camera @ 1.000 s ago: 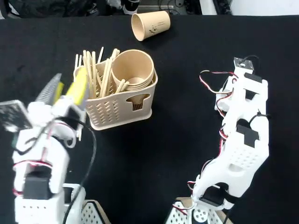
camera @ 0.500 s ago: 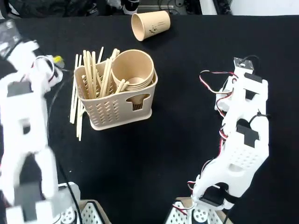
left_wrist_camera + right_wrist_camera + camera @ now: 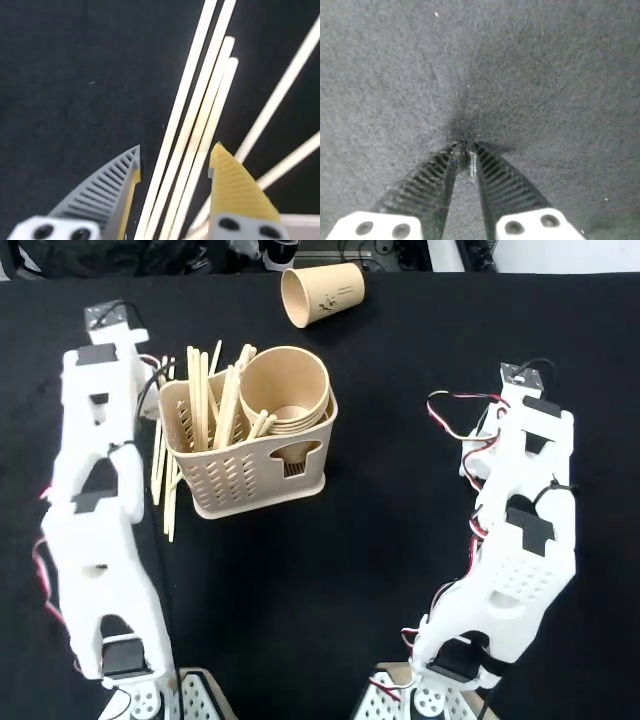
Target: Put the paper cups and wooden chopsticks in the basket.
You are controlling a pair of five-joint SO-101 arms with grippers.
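Observation:
A beige slotted basket (image 3: 262, 475) stands on the black cloth. It holds stacked paper cups (image 3: 287, 390) and several wooden chopsticks (image 3: 204, 398). Another paper cup (image 3: 322, 292) lies on its side at the far edge. Several loose chopsticks (image 3: 161, 480) lie on the cloth against the basket's left side. The left arm (image 3: 97, 490) stretches over them. In the left wrist view my left gripper (image 3: 177, 146) is open, one finger on each side of four parallel chopsticks (image 3: 200, 120). My right gripper (image 3: 466, 146) is shut with nothing in it, its tips on the bare cloth.
The right arm (image 3: 520, 530) is folded at the right side, well away from the basket. Bare black cloth lies between the basket and that arm. Dark clutter lines the table's far edge.
The left arm swung from a raised pose near the basket out to the left, then settled low over the loose chopsticks. The right arm, basket and cups kept still.

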